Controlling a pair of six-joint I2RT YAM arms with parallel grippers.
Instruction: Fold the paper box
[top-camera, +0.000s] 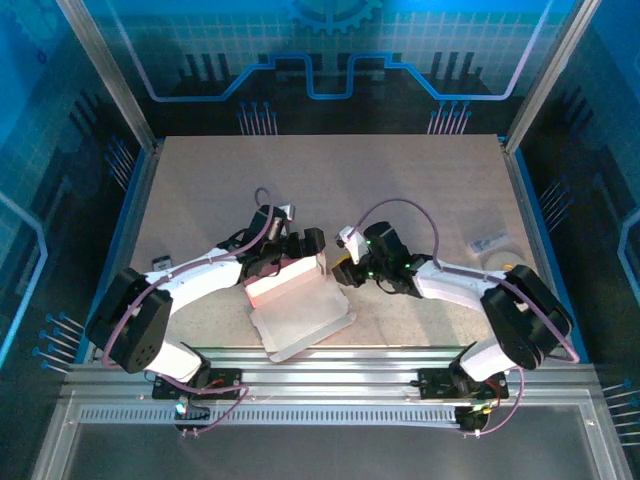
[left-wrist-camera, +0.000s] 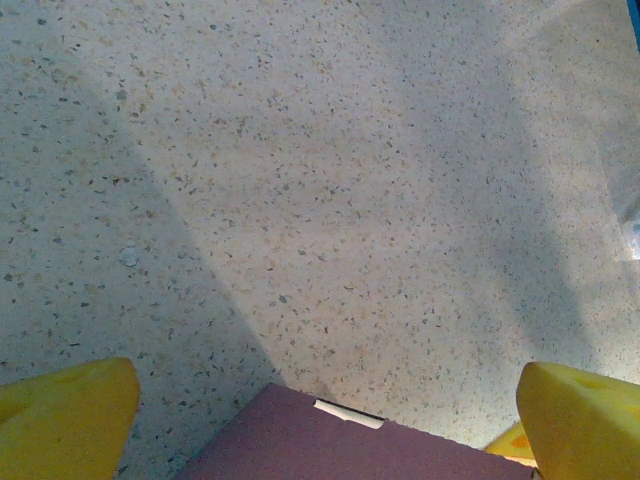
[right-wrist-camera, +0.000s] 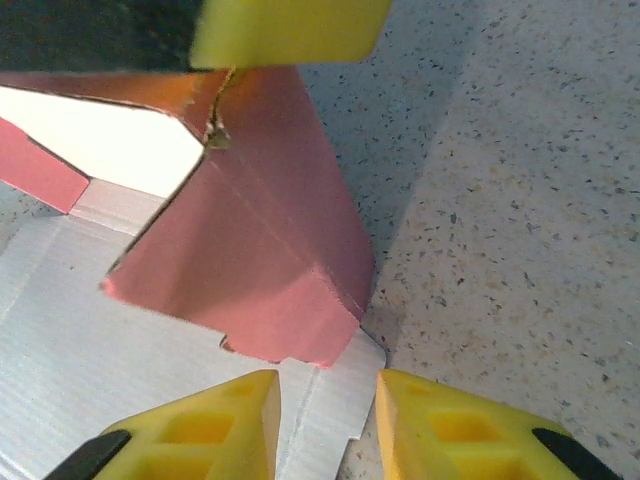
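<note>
Paper box (top-camera: 300, 312) looks partly folded: several pink walls up, lid flat; left gripper (left-wrist-camera: 326, 418) jaws spread astride it, right gripper (right-wrist-camera: 327, 422) jaws narrowed, gapped, pinching nothing.

White arm links (top-camera: 195, 280), black joint housings (top-camera: 135, 330), looping purple cables (top-camera: 400, 202), yellow jaws with hollow cells

Ahead of my left gripper (left-wrist-camera: 320, 425) the speckled beige worktop (top-camera: 330, 170) lies bare right to its far edge. The raised panel of the thin pink cardboard box (top-camera: 285, 287) stands between it and my right gripper (right-wrist-camera: 325, 420), barring a straight crossing. A small pale round object (top-camera: 497, 262) sits near the right edge.
</note>
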